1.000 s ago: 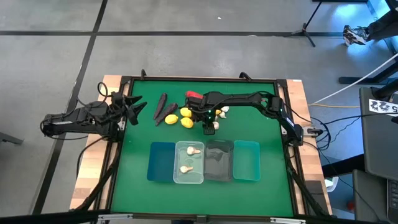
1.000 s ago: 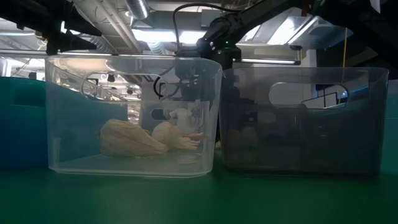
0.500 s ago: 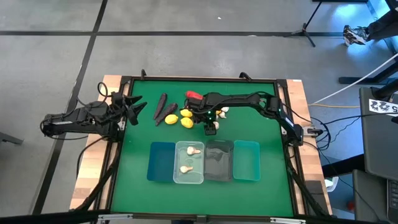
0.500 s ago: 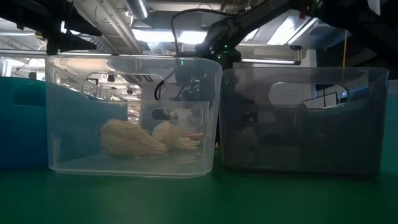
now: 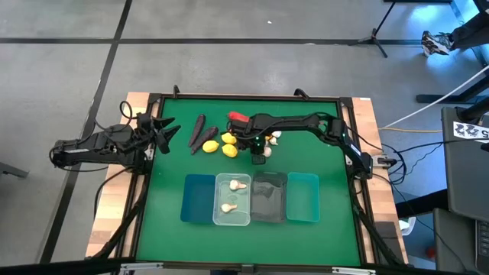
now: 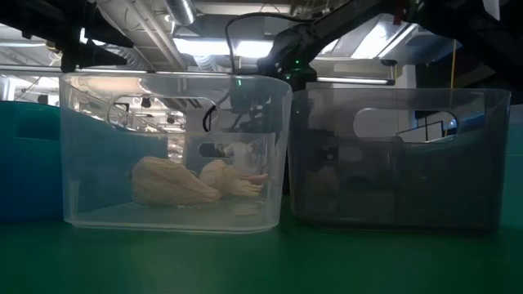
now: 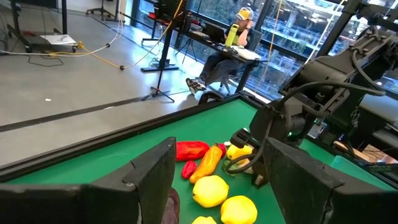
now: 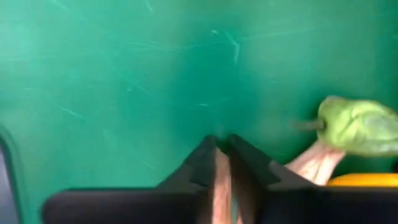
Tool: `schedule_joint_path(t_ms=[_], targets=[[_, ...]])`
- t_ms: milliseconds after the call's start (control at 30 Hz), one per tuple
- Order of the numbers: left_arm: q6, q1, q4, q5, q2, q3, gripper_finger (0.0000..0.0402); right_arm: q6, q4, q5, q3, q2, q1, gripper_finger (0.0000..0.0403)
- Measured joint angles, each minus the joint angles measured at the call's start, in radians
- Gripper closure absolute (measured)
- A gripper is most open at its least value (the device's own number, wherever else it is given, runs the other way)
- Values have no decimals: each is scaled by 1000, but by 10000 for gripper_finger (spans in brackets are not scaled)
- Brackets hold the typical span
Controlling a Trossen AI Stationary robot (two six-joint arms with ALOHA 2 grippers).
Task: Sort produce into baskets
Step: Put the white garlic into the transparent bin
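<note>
While reaching across the green bench, sorting garlic: two bulbs already in the clear bin, between the blue bin and the dark grey bin, teal bin at the end. Right hand low beside the lemons, fingers nearly together on something pale, seemingly a garlic bulb. Next, likely: lift, carry to the clear bin, release. Left hand parked at the bench edge, spread apart.

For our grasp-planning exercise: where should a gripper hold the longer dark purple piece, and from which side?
Grip the longer purple piece at its middle, straight down from above, fingers closing across its narrow width. It lies flat and slanted on the mat, and a shorter purple piece lies close alongside, so a sideways approach looks crowded.
</note>
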Motion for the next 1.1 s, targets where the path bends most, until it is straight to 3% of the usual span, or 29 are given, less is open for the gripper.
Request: schedule_joint_path(t_ms=[100, 633, 1100], targets=[[0, 0, 0, 0, 0, 0, 164, 1, -4, 0, 0, 1, -1, 394], [1, 0, -1, -1, 0, 0, 164, -7, -110, -5, 120, 8, 7, 398], [-25, 0, -53, -39, 0, 0, 164, -24, -201, -51, 395, 6, 99, 399]])
